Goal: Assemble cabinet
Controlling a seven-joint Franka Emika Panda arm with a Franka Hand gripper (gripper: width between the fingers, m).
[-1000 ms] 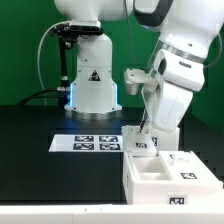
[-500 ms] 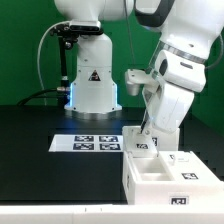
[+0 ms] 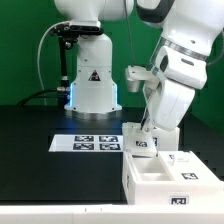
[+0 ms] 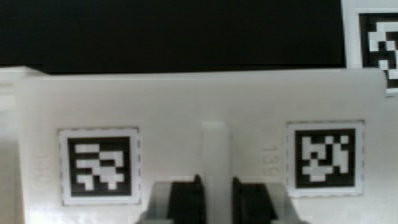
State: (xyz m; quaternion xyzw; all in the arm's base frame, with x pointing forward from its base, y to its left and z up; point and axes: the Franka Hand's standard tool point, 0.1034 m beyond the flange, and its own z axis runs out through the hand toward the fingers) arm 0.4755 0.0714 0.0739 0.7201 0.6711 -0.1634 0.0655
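Black surface (image 3: 30, 125), green backdrop, and hardly any motion to call! Starting at the jaws: they stay pinched almost fully together on a thin upright white rib of the cabinet panel (image 4: 214, 110), with one dark finger (image 4: 175, 205) on either side of it in the wrist view and a square tag on each flank. Over the last second the grip has not loosened at all. The arm's upper links (image 3: 178, 55) have crept a touch, and the panel itself has shifted slightly. My read is that this is a slow, careful seating or steadying move rather than a carry, so the panel is held but not yet clearly joined. Moving outward, the panel stands at the back edge of the cabinet box (image 3: 150, 192), which sits open-topped on the exterior view's right, with another tagged white piece (image 3: 188, 160) just beside it. The marker board (image 3: 88, 143) lies further toward the exterior view's left, in front of the robot base (image 3: 92, 88). As for the trouble spots, the fingers are partly cut off by the wrist frame, the wrist picture is soft, another tag there is clipped at the corner, and from outside the arm hides the contact point.
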